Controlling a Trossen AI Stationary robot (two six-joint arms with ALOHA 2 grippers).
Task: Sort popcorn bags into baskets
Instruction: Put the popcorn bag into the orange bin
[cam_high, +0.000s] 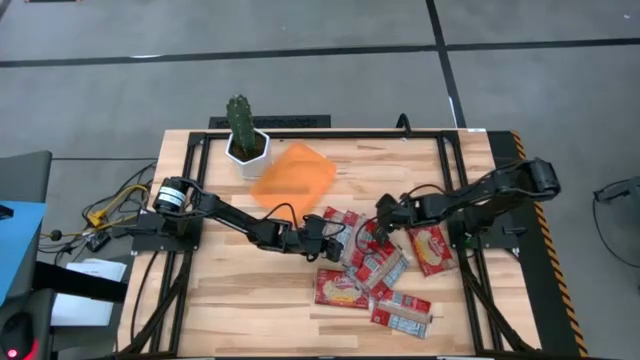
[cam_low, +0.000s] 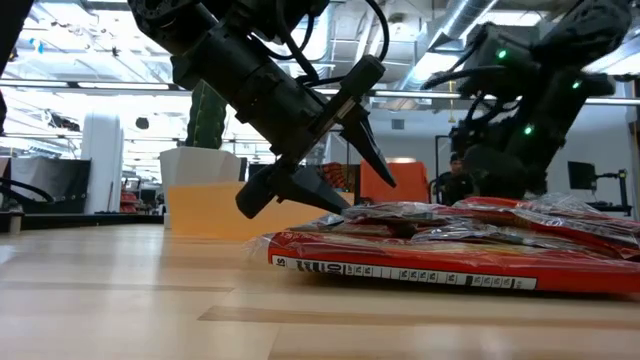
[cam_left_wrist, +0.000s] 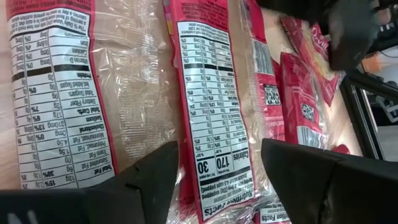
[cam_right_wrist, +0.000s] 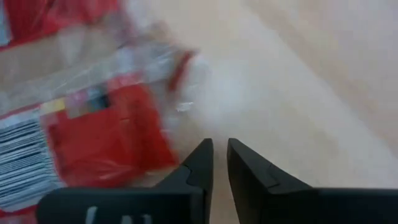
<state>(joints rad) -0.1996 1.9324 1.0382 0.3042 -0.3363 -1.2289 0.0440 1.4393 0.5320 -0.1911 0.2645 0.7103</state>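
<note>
Several red popcorn bags (cam_high: 385, 270) with silvery panels lie flat in an overlapping pile on the table's right half, and they also show in the low view (cam_low: 450, 245). The orange tray (cam_high: 293, 175) sits beyond them beside the cactus. My left gripper (cam_high: 335, 237) hovers open at the pile's left edge. In the left wrist view its fingers (cam_left_wrist: 214, 171) stand either side of one packet's nutrition-label end (cam_left_wrist: 214, 124), apart from it. My right gripper (cam_high: 383, 228) is shut over the pile's far edge. A red packet (cam_right_wrist: 106, 124) lies beside its fingers (cam_right_wrist: 219, 155), which hold nothing.
A white pot with a green cactus (cam_high: 245, 140) stands at the far left of the tray. Black frame rails (cam_high: 455, 180) run along the table's sides. Bare wood (cam_high: 240, 290) lies near the left front of the table.
</note>
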